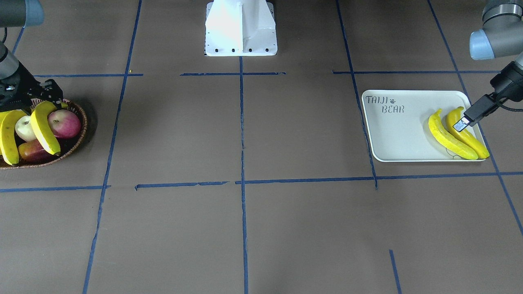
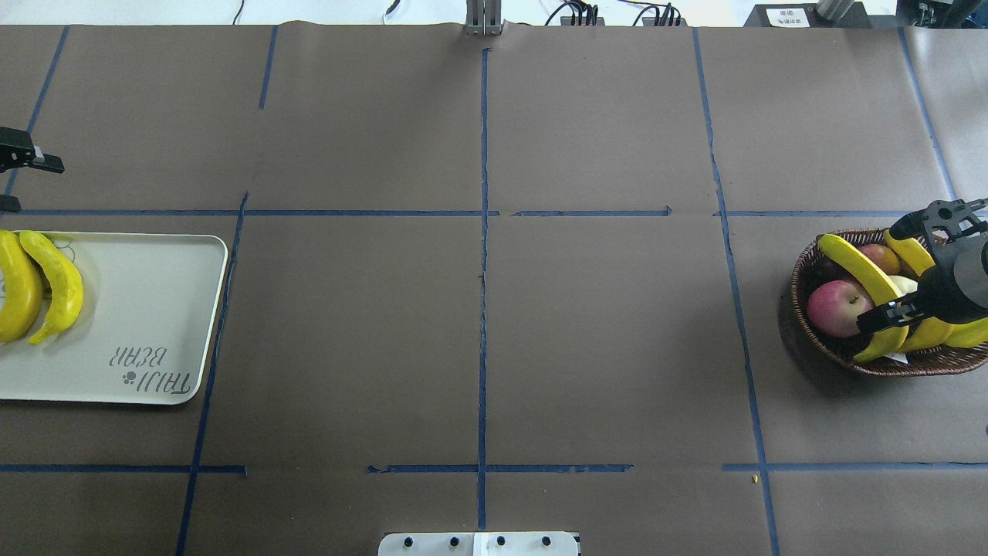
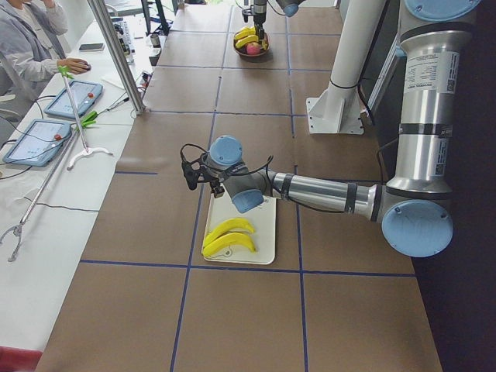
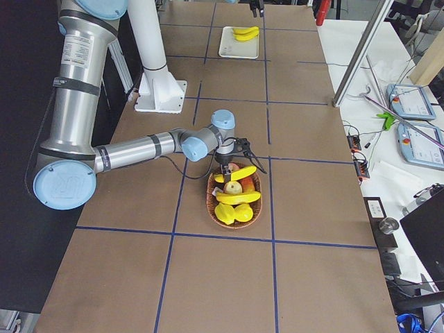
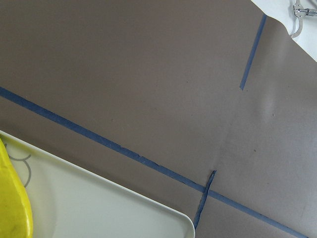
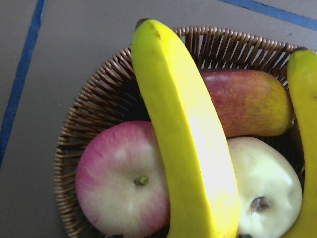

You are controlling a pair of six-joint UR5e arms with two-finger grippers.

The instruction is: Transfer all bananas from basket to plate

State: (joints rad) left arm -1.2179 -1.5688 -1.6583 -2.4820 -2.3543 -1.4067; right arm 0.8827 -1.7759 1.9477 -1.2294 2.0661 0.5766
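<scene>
Right edge of the overhead view, right tool: straddles the top banana in the basket; still open, not yet clenched.
Left tool: released, at the left edge, just above the plate.
Bananas: two on the plate, two at the basket.
Step in hand: probably lifting the third.
Doing it well: grip mid-length, rise straight, clear the apples and the rim.

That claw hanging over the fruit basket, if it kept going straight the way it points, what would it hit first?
Most likely the banana lying across the apples in the basket; the right gripper points straight down at it, jaws open. The gap left is hard to judge.
</scene>
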